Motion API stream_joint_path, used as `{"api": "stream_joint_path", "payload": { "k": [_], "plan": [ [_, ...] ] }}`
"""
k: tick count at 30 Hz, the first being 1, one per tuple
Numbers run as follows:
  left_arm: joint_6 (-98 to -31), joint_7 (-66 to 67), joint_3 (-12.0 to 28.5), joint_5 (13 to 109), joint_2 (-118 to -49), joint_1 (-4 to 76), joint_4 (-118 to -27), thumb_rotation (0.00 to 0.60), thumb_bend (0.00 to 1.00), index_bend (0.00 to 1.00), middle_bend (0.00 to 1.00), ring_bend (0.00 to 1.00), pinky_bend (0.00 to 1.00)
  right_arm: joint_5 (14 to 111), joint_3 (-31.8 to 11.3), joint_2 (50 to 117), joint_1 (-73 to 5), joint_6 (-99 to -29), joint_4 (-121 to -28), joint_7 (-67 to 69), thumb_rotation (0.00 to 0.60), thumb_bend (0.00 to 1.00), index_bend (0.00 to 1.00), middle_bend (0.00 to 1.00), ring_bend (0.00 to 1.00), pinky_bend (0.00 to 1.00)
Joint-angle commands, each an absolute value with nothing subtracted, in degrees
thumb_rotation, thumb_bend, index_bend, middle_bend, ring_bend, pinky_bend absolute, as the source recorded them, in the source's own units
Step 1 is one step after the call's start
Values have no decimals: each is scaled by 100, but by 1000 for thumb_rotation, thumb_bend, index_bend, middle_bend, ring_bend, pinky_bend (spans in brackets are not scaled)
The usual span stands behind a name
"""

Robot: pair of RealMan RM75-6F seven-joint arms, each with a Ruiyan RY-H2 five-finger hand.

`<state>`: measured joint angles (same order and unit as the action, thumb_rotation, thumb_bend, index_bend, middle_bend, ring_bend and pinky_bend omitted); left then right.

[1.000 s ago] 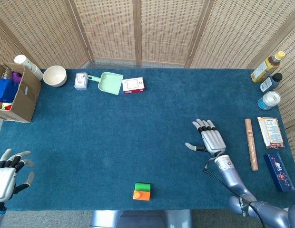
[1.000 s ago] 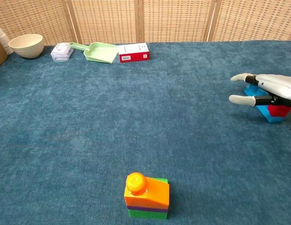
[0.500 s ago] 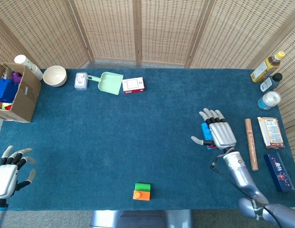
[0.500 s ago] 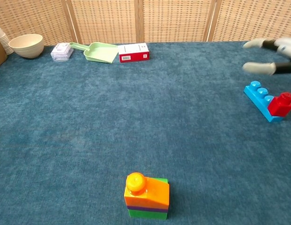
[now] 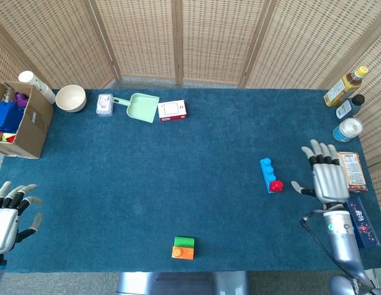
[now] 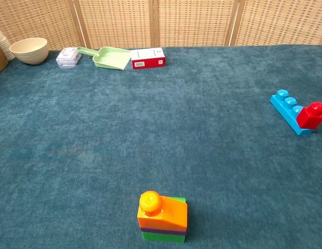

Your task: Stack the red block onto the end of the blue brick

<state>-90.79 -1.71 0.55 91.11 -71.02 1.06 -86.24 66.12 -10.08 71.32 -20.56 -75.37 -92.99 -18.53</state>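
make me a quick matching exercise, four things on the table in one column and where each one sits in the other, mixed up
Things:
1. red block
2. white bowl
3. orange and green block stack
4. right robot hand

Places:
A. at the near edge of the table, around its middle
B. on the near end of the blue brick
C. open, to the right of the brick, touching neither block
D. at the far left, beside the cardboard box

Pairs: 1-B, 2-D, 3-A, 4-C
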Motion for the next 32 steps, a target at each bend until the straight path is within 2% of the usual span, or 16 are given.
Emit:
{"api": "stream_joint_path", "payload": {
  "k": [1,4,10,21,32],
  "plan": [
    [-9200,-184,70,9179,-7071,80,-8659,600,468,394,225,188,18,6609,-900,6988,-1759,-7917,-9478,-1983,459,214,153,70,0,0],
    [-9345,-185,51,9305,-6999,48,-8734,600,468,391,223,187,18,6614,-731,6787,-1318,-8486,-9744,-2165,460,214,156,74,0,0],
    [-9278,-62,-27,9316,-6891,32,-8937,600,468,386,217,188,18,6572,-541,6680,-849,-8871,-9928,-2182,474,215,159,87,0,0],
    [-9062,139,-129,9301,-6885,62,-9204,600,468,368,211,187,18,6627,-423,6694,-503,-8828,-9846,-1802,481,215,161,90,0,0],
    [-9067,248,-142,9265,-6862,28,-9313,600,468,367,211,187,18,6646,-499,6748,-455,-8657,-9770,-1751,489,216,169,90,0,0]
  ]
}}
